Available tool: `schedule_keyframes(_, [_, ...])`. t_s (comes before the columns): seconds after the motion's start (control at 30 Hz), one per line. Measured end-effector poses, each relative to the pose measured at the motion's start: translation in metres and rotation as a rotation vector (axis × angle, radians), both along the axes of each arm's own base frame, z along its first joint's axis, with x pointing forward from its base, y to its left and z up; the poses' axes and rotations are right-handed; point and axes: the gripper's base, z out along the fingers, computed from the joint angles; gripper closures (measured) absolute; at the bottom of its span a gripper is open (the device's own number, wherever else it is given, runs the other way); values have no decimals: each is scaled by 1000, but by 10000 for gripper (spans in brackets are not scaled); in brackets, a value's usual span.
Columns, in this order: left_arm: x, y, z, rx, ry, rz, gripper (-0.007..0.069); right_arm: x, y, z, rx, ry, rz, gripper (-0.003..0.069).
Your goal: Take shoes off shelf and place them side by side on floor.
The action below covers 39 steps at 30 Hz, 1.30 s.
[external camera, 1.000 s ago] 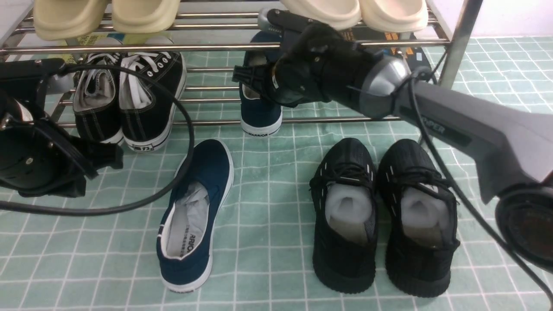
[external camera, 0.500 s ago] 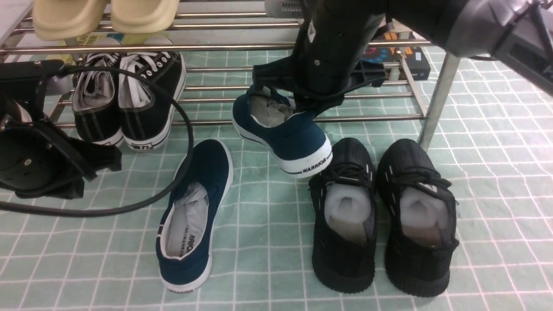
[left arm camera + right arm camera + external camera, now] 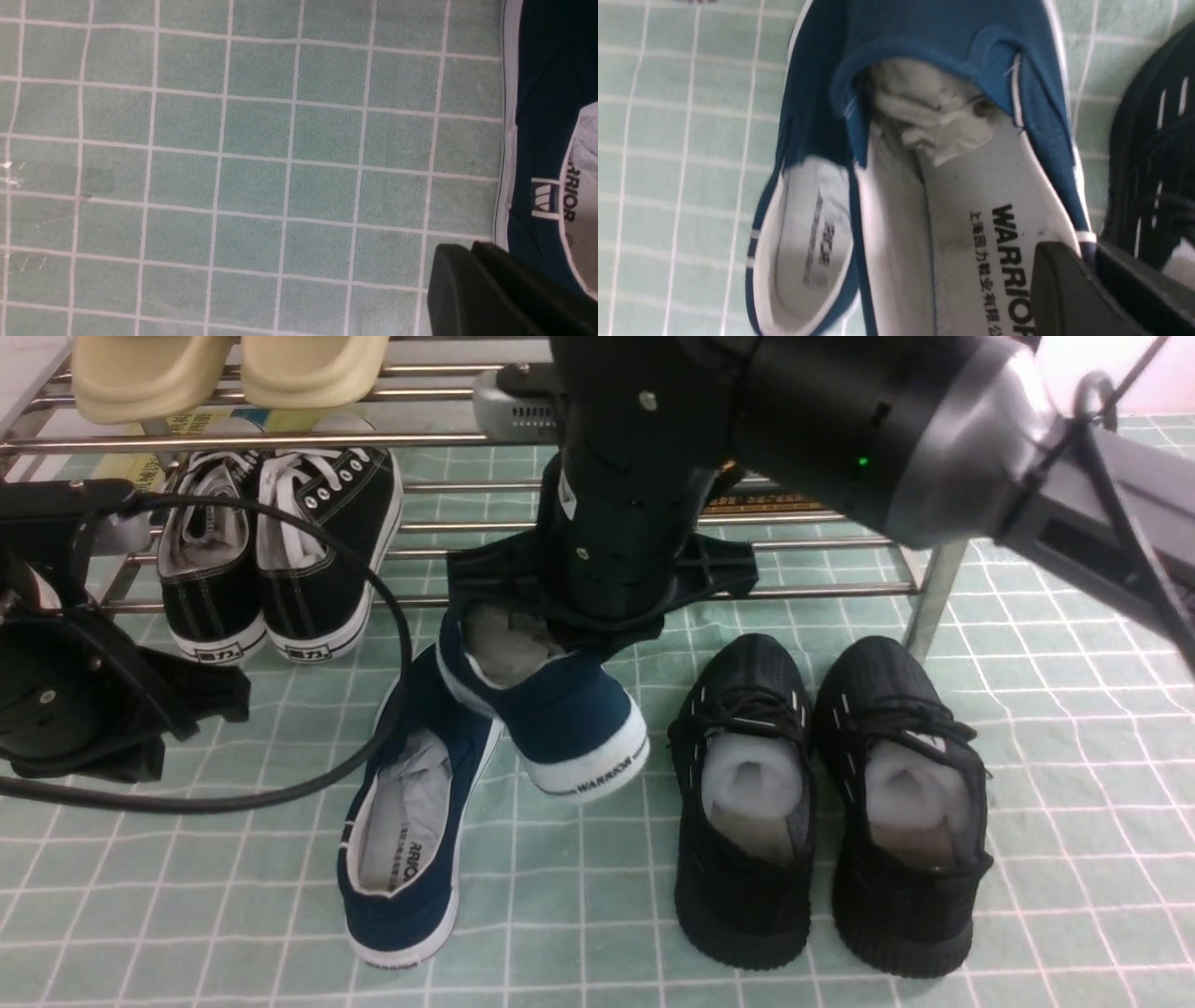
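A navy shoe (image 3: 542, 93) lies on the green grid floor (image 3: 252, 158).

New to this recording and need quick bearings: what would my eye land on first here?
The large black right gripper dominates the centre of the front view, pinching a navy-blue canvas slip-on with a white sole by its rim, tilted. Its matching slip-on lies on the mint-green gridded floor just to the left, and a pair of black knit sneakers stands to the right.

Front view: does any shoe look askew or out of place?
Yes. The lifted blue shoe hangs tilted from the right end effector, its toe over the other blue shoe, which lies slanted on the floor, not straight like the black pair.
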Motion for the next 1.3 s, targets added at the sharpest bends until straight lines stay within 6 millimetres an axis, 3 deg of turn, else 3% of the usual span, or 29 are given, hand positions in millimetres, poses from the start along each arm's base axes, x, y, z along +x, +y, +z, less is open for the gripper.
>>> schedule_keyframes(0.23, [-2, 1, -1, 10, 26, 5, 571, -31, -43, -12, -91, 65, -122, 607])
schedule_keyframes(0.43, [-2, 1, -1, 10, 26, 5, 561, -35, -54, -10, -100, 44, -204, 607])
schedule_keyframes(0.77, [-2, 1, -1, 10, 26, 5, 553, -19, -42, -6, 72, -58, -323, 607])
schedule_keyframes(0.97, [-2, 1, -1, 10, 26, 5, 552, -4, -28, -36, 84, -44, -445, 607])
schedule_keyframes(1.23, [-2, 1, -1, 10, 26, 5, 545, -1, 1, -87, 101, 109, -457, 607])
schedule_keyframes(1.3, [-2, 1, -1, 10, 27, 5, 543, -1, 4, -92, 97, 116, -452, 607])
